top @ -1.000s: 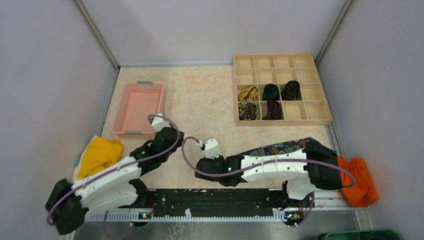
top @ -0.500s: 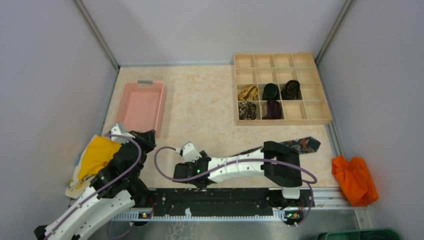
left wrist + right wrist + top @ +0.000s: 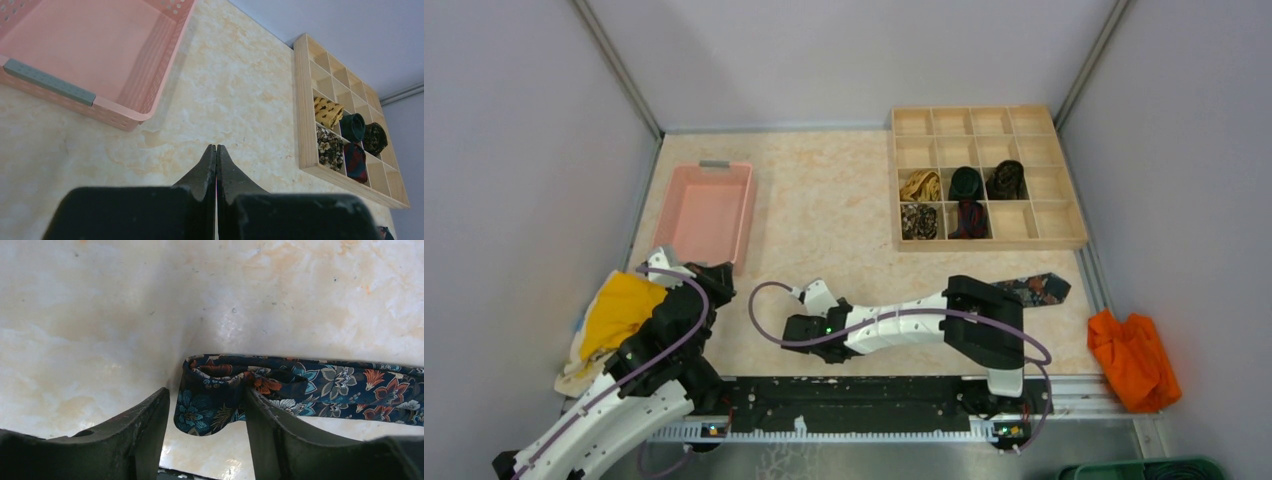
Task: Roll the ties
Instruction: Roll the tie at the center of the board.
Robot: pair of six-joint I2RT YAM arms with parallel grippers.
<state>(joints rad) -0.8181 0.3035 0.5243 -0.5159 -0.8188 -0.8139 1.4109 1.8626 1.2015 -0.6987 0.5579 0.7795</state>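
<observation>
Surface: pale marbled table, closed in by grey walls; I call the far wall 12 o'clock in my overhead view.
Basket: a pink basket sits at 10 o'clock, close to the left wall.
Box: a wooden box with sixteen cells sits at 1 o'clock.
Rolled ties: five rolled ties fill five cells, one each. The gold tie, dark green tie and dark patterned tie are in the third row from the far side. The pale floral tie and red-black tie are in the nearest row.
Loose tie: a blue floral tie lies flat at 4 o'clock. From above I see only its wide end, because my right arm hides the rest. My right wrist camera shows the other end folded back on itself.
Right gripper: my right gripper is low near 6 o'clock, jaws apart and straddling that folded end. One finger touches the fabric and the other stands clear.
Left gripper: my left gripper is at 8 o'clock near the basket's corner, jaws pressed together with nothing between them.
Cloths: a yellow cloth lies at 8 o'clock and an orange cloth at 4 o'clock.
</observation>
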